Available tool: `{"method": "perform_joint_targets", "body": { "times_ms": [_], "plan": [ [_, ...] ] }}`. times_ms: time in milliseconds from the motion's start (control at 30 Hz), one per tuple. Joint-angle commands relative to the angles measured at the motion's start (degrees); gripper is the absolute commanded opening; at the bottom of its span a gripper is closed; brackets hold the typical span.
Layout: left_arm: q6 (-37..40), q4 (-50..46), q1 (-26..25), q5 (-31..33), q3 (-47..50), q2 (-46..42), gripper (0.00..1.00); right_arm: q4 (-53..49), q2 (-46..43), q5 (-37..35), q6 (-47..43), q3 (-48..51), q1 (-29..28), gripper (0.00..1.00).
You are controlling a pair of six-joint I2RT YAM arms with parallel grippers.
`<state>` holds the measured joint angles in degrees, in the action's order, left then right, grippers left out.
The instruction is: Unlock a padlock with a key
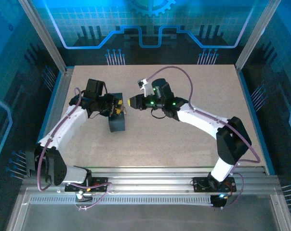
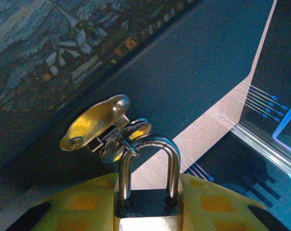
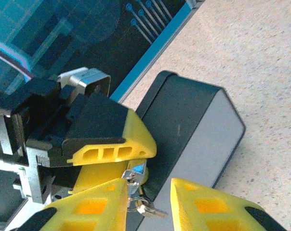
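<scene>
Padlock (image 2: 146,203) clamped in left jaws, right jaws parted — key (image 3: 146,209) ahead of them, ungripped

padlock (image 2: 148,208): small, silvery-grey, dark top, upright, both shackle legs seated in the body, which is pinched in the left end effector (image 2: 148,195). key (image 3: 146,208): tiny bunch dangling off the shackle, loose just ahead of the right end effector (image 3: 149,188) fingers.

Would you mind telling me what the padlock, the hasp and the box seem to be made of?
The padlock looks like metal: a polished silvery shackle with sharp reflections above a dark body. The hasp seems thin plated metal, mirroring yellow. The box is probably painted tin, dark with rounded corners, though the look leaves that open.
</scene>
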<state>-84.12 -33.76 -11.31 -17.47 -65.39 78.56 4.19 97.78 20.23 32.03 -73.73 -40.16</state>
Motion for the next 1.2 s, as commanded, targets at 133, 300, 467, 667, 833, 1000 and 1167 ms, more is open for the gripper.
{"method": "perform_joint_targets", "body": {
  "times_ms": [133,300,467,667,833,1000,1167],
  "plan": [
    [-0.3,2.3,0.0,-1.4,0.0,-2.0,0.0,-2.0,2.9,3.8,0.5,-2.4,-2.2,0.29],
    [-0.4,2.4,0.0,-1.4,0.1,-2.1,0.0,-1.7,3.6,3.9,1.2,-2.3,-2.6,0.27],
    [-0.5,2.5,0.0,-1.4,0.2,-2.2,0.0,-0.3,4.2,3.8,3.4,-2.1,-2.8,0.22],
    [-0.5,2.8,0.0,-1.6,0.4,-2.3,0.0,7.2,5.3,4.9,12.8,0.3,-2.7,0.05],
    [-0.1,3.2,-0.1,-1.4,0.4,-2.3,0.0,18.0,5.6,6.4,25.6,4.0,-2.7,0.0],
    [0.5,3.6,-0.1,-1.2,0.4,-2.0,0.0,29.7,5.8,5.4,42.2,8.4,-2.8,0.0],
    [1.3,3.7,-0.1,-0.9,0.5,-1.7,0.0,38.0,6.9,3.1,56.9,9.8,-3.6,0.0]
  ]
}}
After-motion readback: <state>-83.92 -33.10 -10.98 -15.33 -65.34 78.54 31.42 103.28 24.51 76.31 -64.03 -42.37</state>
